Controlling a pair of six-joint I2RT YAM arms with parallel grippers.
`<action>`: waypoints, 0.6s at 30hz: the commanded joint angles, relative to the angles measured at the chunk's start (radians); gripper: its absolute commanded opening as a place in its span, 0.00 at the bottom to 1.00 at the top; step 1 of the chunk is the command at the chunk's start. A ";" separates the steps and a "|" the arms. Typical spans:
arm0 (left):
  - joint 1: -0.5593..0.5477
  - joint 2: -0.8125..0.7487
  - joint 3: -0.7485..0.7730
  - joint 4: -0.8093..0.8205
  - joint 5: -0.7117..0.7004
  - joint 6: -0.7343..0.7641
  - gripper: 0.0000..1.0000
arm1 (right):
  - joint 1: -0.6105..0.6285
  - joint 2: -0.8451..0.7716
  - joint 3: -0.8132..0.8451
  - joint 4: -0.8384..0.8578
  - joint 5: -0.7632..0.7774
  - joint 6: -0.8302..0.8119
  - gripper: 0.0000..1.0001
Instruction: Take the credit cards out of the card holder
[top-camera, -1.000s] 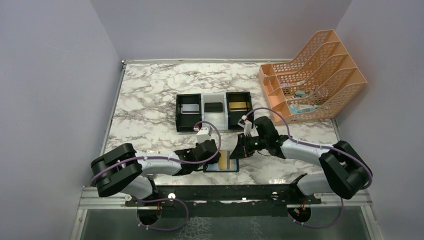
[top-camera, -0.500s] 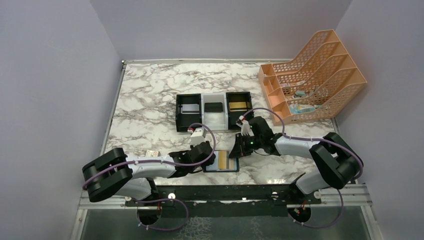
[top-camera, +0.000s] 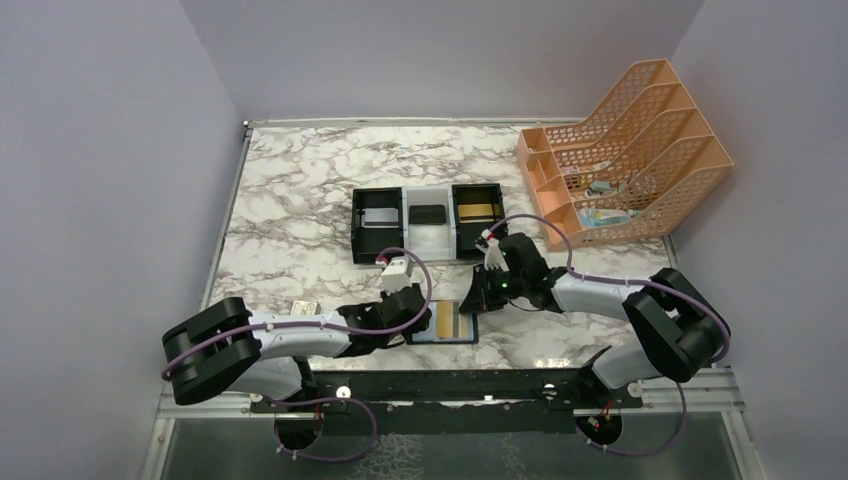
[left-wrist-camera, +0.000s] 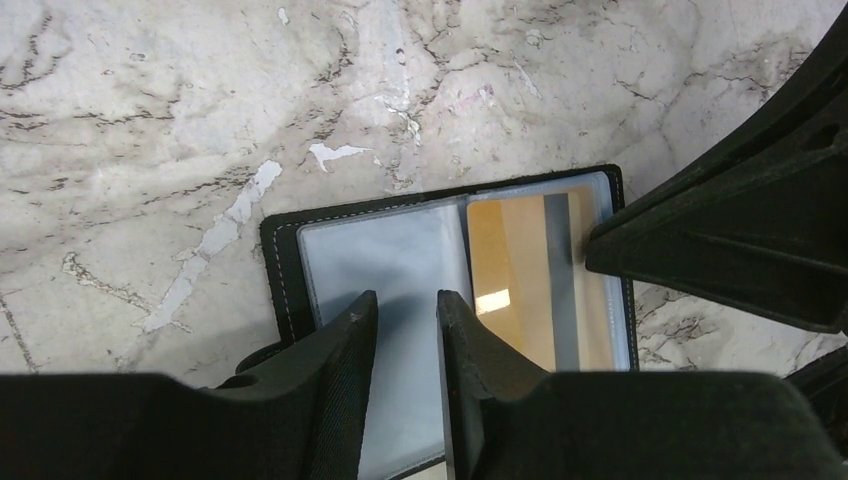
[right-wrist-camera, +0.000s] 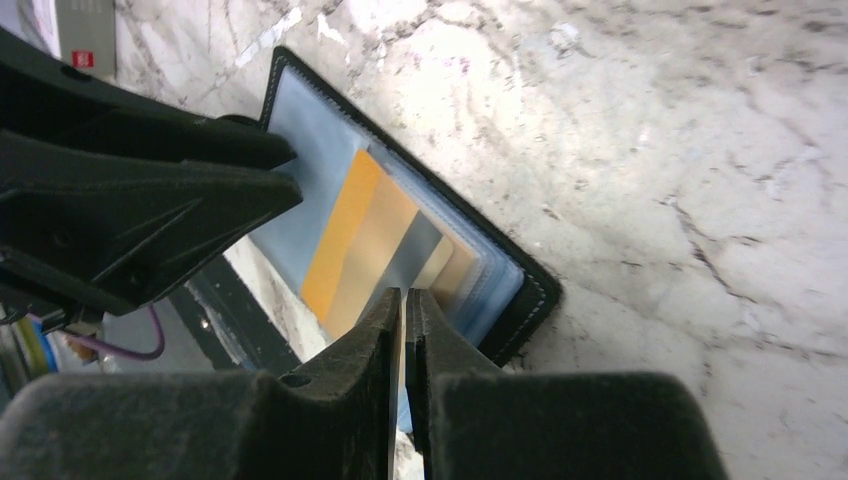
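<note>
Below your narrowly parted left gripper (left-wrist-camera: 403, 305), the black bifold card holder (left-wrist-camera: 380, 250) still keeps its gold-tan card (left-wrist-camera: 505, 270) (right gripper (right-wrist-camera: 403, 295) shut).

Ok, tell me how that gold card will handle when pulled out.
The gold card looks thin and flat: probably stiff, light. It sits in a clear sleeve, so it may drag coming out. The card holder is small, flat on the marble, so could slide along.

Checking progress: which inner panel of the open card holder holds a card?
The panel beside the right gripper: a gold-tan card shows in it. The grey panel under the left gripper looks empty.
</note>
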 joint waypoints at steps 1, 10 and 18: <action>-0.027 -0.028 -0.005 0.027 -0.008 0.006 0.33 | -0.001 -0.027 -0.050 -0.086 0.188 -0.026 0.09; -0.072 0.032 0.040 0.142 0.076 0.041 0.37 | -0.002 -0.034 -0.058 -0.082 0.173 -0.022 0.09; -0.075 0.058 0.019 0.142 0.057 0.000 0.36 | -0.002 -0.033 -0.057 -0.082 0.164 -0.027 0.09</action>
